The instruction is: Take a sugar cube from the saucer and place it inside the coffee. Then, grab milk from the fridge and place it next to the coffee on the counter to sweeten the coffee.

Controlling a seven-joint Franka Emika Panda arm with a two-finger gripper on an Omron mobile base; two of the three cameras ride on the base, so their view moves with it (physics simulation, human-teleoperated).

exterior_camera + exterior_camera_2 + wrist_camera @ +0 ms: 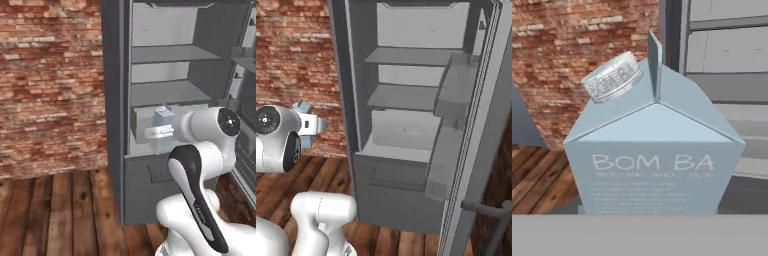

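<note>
in the left base view we see one milk carton held in the gripper, upright, in front of the open fridge. in the right base view the one carton sits well clear of the fridge's bare shelves, out over the floor. in the hand view the jaws are hidden — the carton looks stiff, light, smooth-sided — best gripped mid-body, we judge.

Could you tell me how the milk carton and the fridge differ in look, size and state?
The milk carton is small and pale blue, while the fridge is tall and grey. The carton is closed by a round cap, whereas the fridge stands with its door swung open. The carton carries printed lettering; the fridge is plain. Both are boxy.
</note>
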